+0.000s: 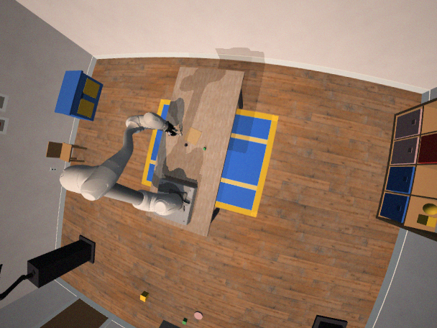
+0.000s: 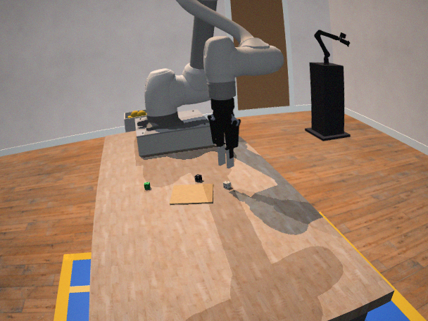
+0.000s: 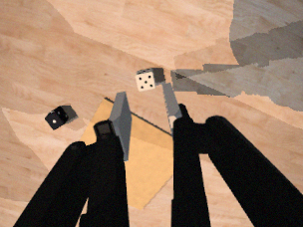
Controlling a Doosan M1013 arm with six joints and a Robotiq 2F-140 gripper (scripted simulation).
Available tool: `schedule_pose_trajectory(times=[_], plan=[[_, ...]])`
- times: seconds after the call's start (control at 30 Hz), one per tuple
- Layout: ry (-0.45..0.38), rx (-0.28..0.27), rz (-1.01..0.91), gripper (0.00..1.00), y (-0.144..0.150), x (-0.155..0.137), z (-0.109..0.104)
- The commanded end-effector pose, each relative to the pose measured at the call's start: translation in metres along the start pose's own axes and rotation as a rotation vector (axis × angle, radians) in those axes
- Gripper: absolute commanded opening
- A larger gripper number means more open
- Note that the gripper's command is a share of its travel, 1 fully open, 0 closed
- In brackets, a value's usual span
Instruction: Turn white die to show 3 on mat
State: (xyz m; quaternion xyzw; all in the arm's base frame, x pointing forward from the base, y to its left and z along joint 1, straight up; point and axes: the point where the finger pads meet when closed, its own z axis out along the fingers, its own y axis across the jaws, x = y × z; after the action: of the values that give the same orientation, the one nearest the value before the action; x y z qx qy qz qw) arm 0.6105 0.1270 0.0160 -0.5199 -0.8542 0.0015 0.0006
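The white die (image 2: 227, 184) (image 3: 146, 81) lies on the bare table, just off the right edge of the tan mat (image 2: 191, 194) (image 1: 193, 136) (image 3: 150, 161). My gripper (image 2: 225, 161) (image 3: 147, 102) (image 1: 174, 131) hangs above the table, a little behind and above the white die. Its fingers are narrowed to a small gap with nothing between them. A black die (image 2: 198, 178) (image 3: 59, 116) (image 1: 185, 144) lies on the table just behind the mat. A green die (image 2: 147, 186) (image 1: 204, 149) lies on the table to the mat's left. No die is on the mat.
The robot's grey base block (image 2: 172, 135) stands at the far end of the long wooden table (image 2: 148, 253). Yellow objects (image 2: 137, 113) lie behind the base. A black pedestal (image 2: 326, 98) stands on the floor at the right.
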Motion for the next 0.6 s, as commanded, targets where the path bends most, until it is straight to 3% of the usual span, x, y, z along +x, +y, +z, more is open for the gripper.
schedule_pose_trajectory(times=[0.0,0.57], plan=[[0.0,0.0,0.0,0.21,0.0,0.0,-0.0001],[0.0,0.0,0.0,0.21,0.0,0.0,0.0013]])
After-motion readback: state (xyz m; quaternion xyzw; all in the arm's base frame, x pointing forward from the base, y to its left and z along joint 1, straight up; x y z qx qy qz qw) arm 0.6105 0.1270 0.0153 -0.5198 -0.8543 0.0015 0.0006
